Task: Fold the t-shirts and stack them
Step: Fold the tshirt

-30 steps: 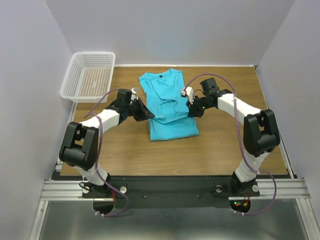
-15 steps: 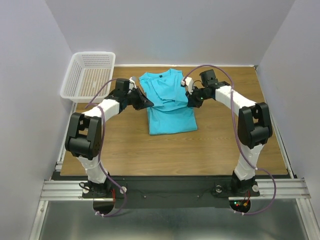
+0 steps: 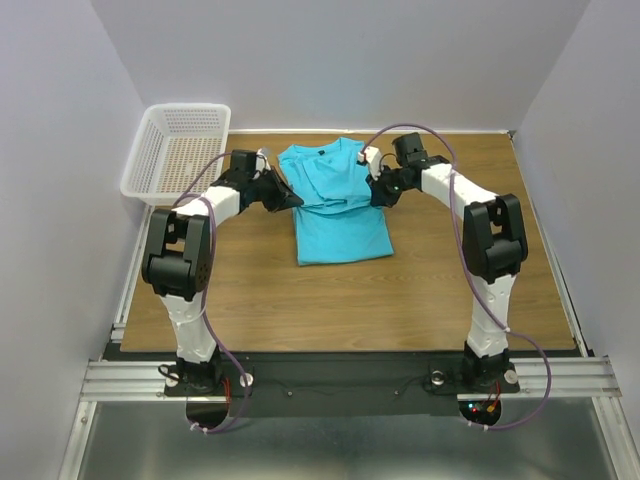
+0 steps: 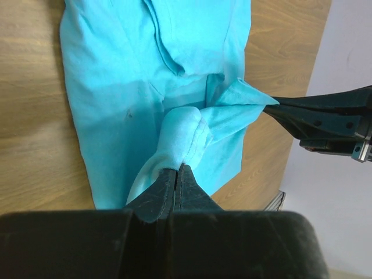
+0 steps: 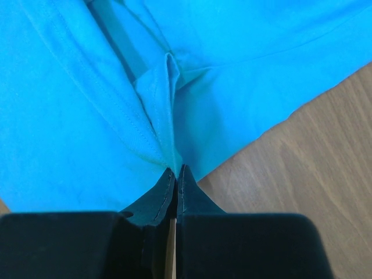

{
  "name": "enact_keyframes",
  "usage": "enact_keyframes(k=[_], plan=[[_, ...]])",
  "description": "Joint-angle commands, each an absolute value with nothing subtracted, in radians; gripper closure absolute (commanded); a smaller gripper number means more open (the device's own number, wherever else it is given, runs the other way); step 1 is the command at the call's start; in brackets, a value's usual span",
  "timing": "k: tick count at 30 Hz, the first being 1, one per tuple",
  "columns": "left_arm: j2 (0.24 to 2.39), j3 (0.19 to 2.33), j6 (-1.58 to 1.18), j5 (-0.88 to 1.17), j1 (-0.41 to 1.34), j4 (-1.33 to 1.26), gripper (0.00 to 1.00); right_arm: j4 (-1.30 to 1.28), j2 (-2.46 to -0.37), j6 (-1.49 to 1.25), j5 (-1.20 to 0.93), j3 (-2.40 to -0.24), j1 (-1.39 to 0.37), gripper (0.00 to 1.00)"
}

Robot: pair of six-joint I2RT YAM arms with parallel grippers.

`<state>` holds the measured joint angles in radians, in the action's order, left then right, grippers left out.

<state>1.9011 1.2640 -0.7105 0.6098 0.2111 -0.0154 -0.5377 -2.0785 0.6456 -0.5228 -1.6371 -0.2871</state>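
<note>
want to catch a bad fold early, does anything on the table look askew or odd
Nothing damaged or spilled. The t-shirt lies slightly skewed on the table, and its middle is bunched into uneven creases where the left gripper and right gripper pinch it from either side. Likely just mid-fold.

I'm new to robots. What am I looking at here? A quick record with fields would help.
Shirt: one turquoise t-shirt, partly folded, lying on the wooden table
Left fingers: shut on a bunched fold of the t-shirt
Right fingers: shut on a fold of the t-shirt
Basket: white mesh basket at the far left corner
</note>
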Motion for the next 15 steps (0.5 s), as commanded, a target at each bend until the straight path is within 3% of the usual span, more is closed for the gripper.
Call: enact_keyframes(k=[1,7,11,13,14,15], plan=[[1.907,1.339,-0.681,0.635,0.196,-0.014,1.0,-0.5,-2.086,0.621,-0.511,-1.707,-0.276,1.0],[1.953,1.374,-0.68,0.635,0.19,-0.005,1.0,-0.5,-2.123,0.609,-0.506,-1.744,-0.276,0.96],[1.982,1.411,-0.683,0.634,0.184,-0.002,1.0,-0.5,-2.144,0.592,-0.482,-1.761,-0.276,0.8],[1.993,1.423,-0.692,0.634,0.181,-0.002,0.93,-0.495,-2.154,0.571,-0.465,-1.773,-0.275,0.77],[1.999,1.433,-0.693,0.632,0.181,-0.002,0.82,-0.489,-2.161,0.554,-0.453,-1.788,-0.276,0.74],[1.999,1.446,-0.698,0.629,0.176,-0.002,0.78,-0.465,-2.163,0.508,-0.419,-1.793,-0.276,0.58]])
